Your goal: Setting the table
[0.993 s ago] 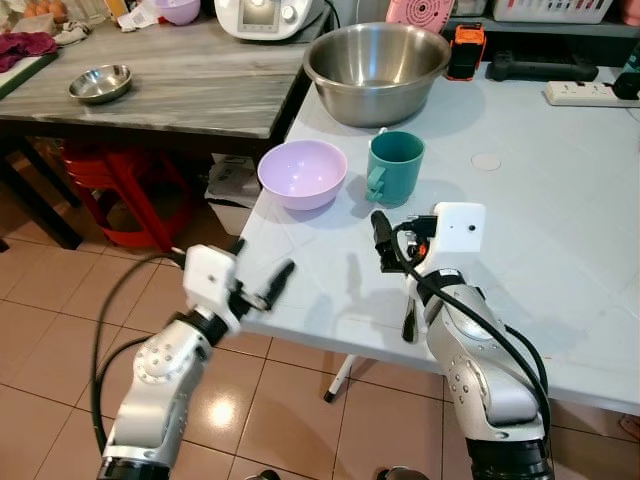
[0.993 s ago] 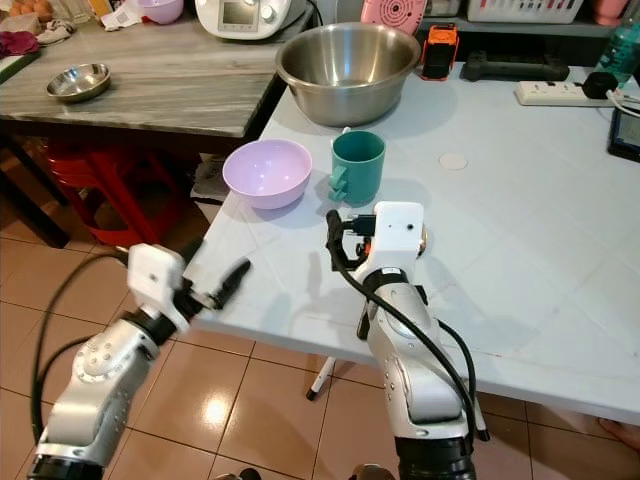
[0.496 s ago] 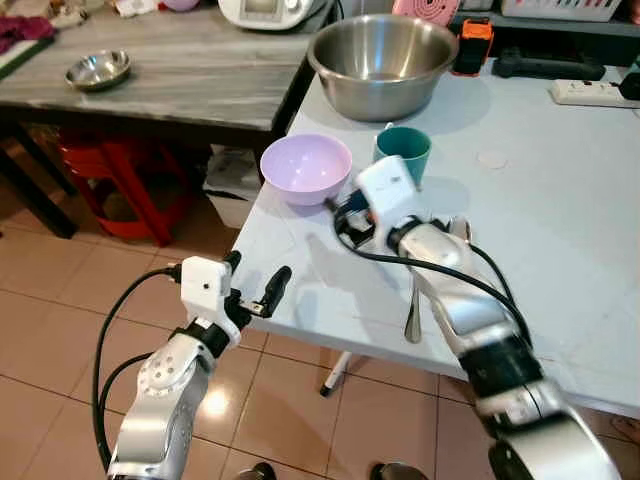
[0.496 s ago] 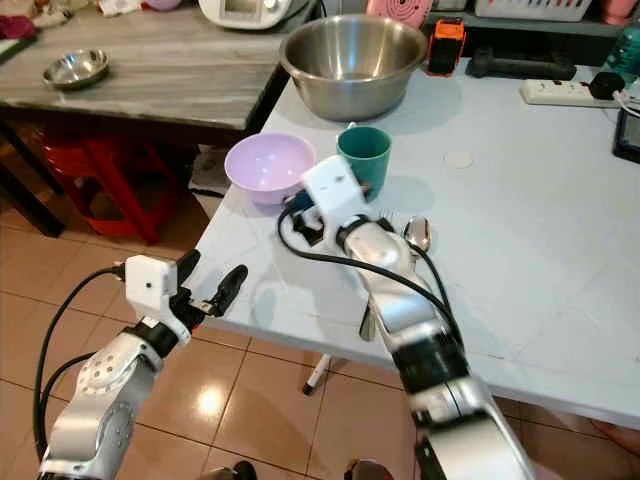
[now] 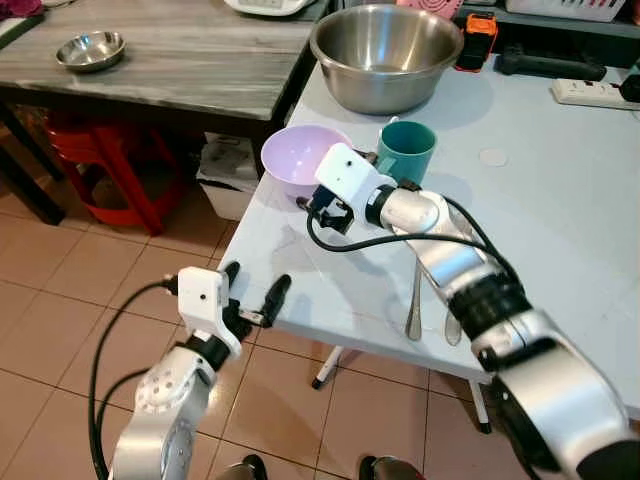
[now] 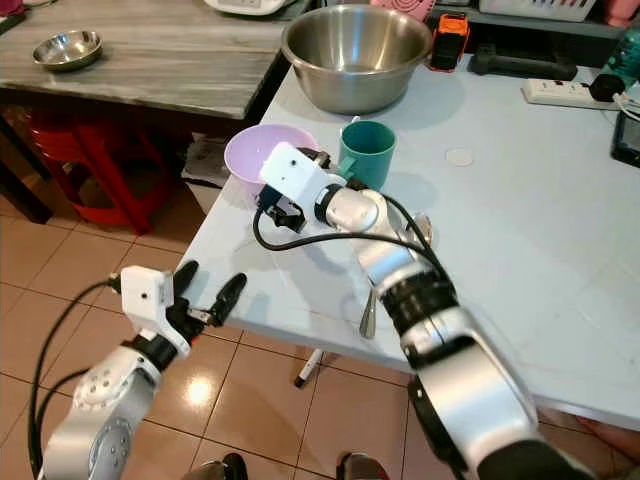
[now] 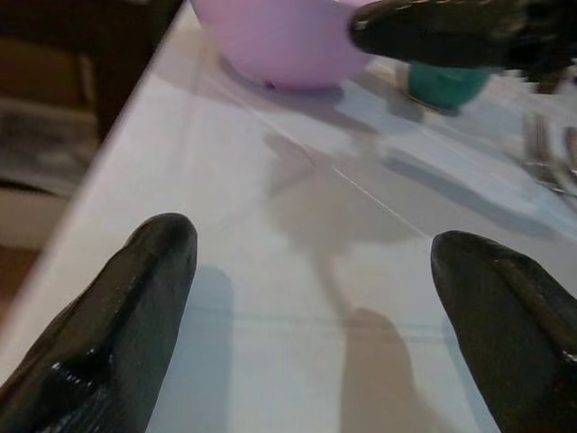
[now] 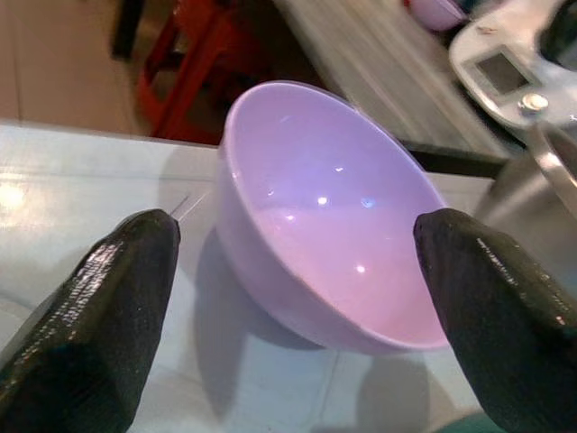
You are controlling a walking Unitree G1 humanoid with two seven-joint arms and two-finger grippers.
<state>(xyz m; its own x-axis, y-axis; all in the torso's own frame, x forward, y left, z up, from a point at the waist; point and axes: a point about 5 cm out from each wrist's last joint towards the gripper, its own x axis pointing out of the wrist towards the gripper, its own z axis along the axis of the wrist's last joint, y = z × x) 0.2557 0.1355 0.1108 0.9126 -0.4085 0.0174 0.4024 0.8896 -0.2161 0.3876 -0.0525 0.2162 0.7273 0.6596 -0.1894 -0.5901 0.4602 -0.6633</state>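
Note:
A lilac bowl (image 5: 296,155) stands near the white table's (image 5: 560,230) left edge, with a teal cup (image 5: 408,150) just to its right. My right gripper (image 5: 314,205) is open and low over the table at the bowl's near side. In the right wrist view the bowl (image 8: 334,253) sits between and just beyond the two fingers (image 8: 99,325), untouched. Metal cutlery (image 5: 415,300) lies on the table under my right forearm. My left gripper (image 5: 252,297) is open at the table's front left edge, holding nothing; its wrist view looks across the tabletop to the bowl (image 7: 279,41).
A large steel bowl (image 5: 385,55) stands behind the cup. Further back are an orange and black device (image 5: 476,40) and a power strip (image 5: 590,92). A grey wooden table (image 5: 180,70) to the left holds a small steel bowl (image 5: 90,50); a red stool (image 5: 120,170) stands under it.
My right arm has swung left from the table's front middle to the lilac bowl, uncovering part of the cutlery. My left gripper has sunk a little lower at the table edge.

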